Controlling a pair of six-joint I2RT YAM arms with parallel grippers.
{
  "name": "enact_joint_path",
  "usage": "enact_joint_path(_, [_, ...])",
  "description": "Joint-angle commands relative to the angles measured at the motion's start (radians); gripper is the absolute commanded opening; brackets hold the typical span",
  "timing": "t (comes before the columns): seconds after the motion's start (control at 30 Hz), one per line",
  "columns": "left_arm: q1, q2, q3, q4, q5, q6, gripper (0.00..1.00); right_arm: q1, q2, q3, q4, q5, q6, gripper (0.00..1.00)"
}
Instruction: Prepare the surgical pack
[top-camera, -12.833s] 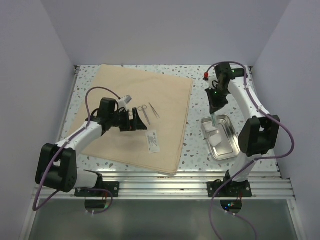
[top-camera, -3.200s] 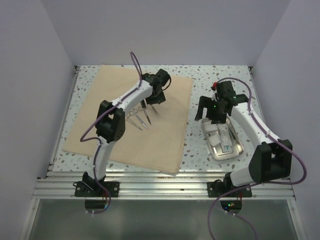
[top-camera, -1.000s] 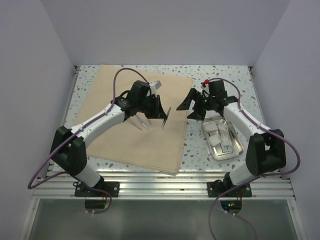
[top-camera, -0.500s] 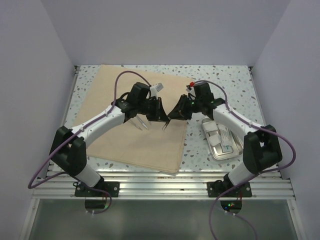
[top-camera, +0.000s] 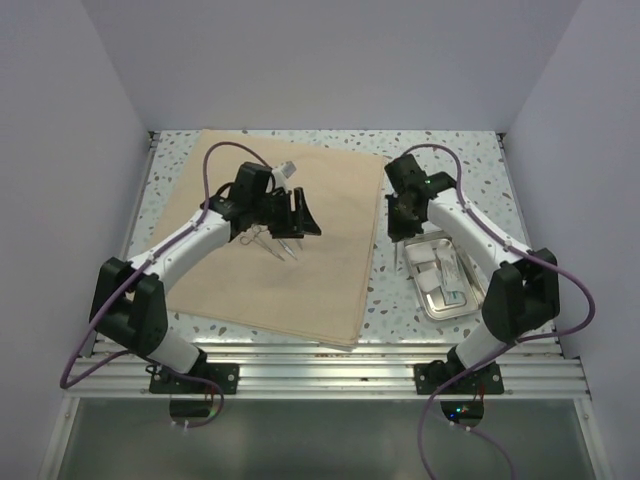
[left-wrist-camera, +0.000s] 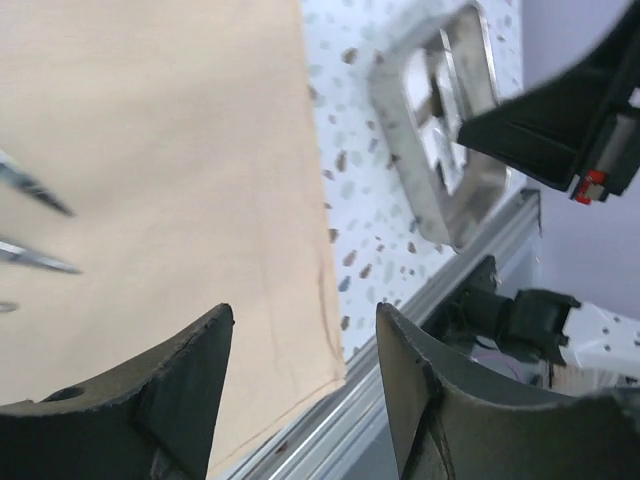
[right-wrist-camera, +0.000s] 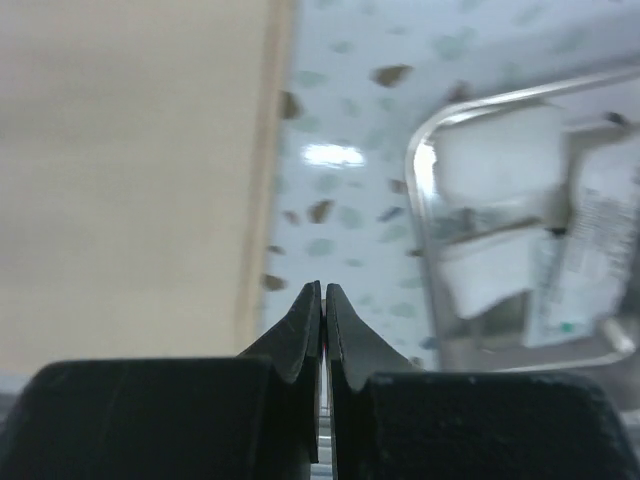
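Everything is being overlooked from high behind; the tan cloth sheet (top-camera: 320, 275) and shiny rectangular steel tray (top-camera: 452, 306) are being shared, close-up, by both wrist views.

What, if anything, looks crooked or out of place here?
Nothing is spilled or broken. The tan cloth lies skewed to the table, with its near corner at the table's front edge. The steel tray sits at a slant too.

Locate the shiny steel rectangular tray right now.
Top view: the steel tray sits on the right side of the speckled table, just right of the large tan cloth sheet, not touching it.
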Motion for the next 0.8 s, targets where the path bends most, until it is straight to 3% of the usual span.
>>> enact_joint_path(0.0, [0.089,-0.022,-0.035,-0.076,-0.072,0.041,0.62,-0.016,-0.008,-0.076,-0.224,0.449,-0.157,0.00])
enact_joint_path(0.23, [0.140,0.031,-0.017,-0.212,-0.320,-0.004,0.62,-0.137,-0.009,-0.290,-0.013,0.523,-0.262,0.00])
enact_joint_path(0.5, [0.144,0.200,0.081,-0.356,-0.483,-0.119,0.61,-0.137,0.139,-0.201,-0.044,0.468,-0.241,0.01])
enact_joint_path(0.57, [0.146,0.223,0.098,-0.378,-0.503,-0.146,0.59,-0.139,0.143,-0.190,-0.046,0.445,-0.238,0.07])
enact_joint_path(0.7, [0.149,0.254,0.118,-0.398,-0.546,-0.188,0.56,-0.137,0.129,-0.184,-0.055,0.425,-0.237,0.39])
enact_joint_path(0.77, [0.150,0.276,0.126,-0.396,-0.565,-0.197,0.53,-0.136,0.103,-0.186,-0.060,0.413,-0.235,0.44])
